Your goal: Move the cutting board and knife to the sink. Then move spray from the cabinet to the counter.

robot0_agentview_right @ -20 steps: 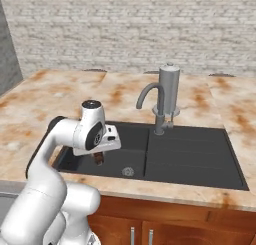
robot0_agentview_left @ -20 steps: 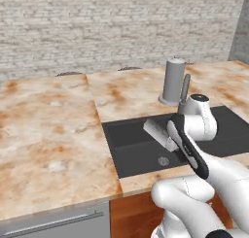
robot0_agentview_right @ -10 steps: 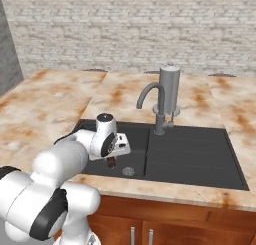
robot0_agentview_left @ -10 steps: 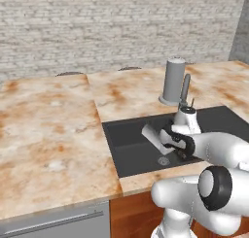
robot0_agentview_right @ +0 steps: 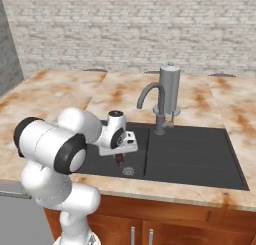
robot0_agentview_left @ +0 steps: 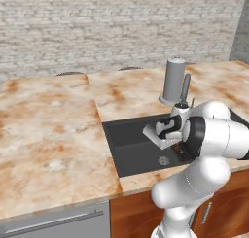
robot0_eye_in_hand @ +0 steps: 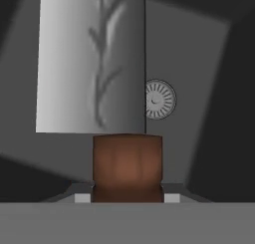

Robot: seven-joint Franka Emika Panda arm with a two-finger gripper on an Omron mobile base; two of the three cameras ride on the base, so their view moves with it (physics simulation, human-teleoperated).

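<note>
- Right now the gripper (robot0_eye_in_hand: 127,195) pinches the knife (robot0_eye_in_hand: 99,63) by its short brown handle (robot0_eye_in_hand: 127,166), the wide grey blade running toward 12 o'clock in the hand view, over the dark sink (robot0_agentview_right: 200,161) basin.
- Likely risk: the hold sits at the very end of the handle, so the heavy blade could pivot or slip out if the hand tilts or jolts.
- Letting go from this height could make the knife bounce; I judge it should go lower first.
- The drain (robot0_eye_in_hand: 159,99) lies just at 3 o'clock of the blade; a corner could land on it and rock.
- From the left base view, the faucet (robot0_agentview_left: 173,81) stands at 12 o'clock of the hand; a wide swing upward could clip it.
- No cutting board or spray can be made out.
</note>
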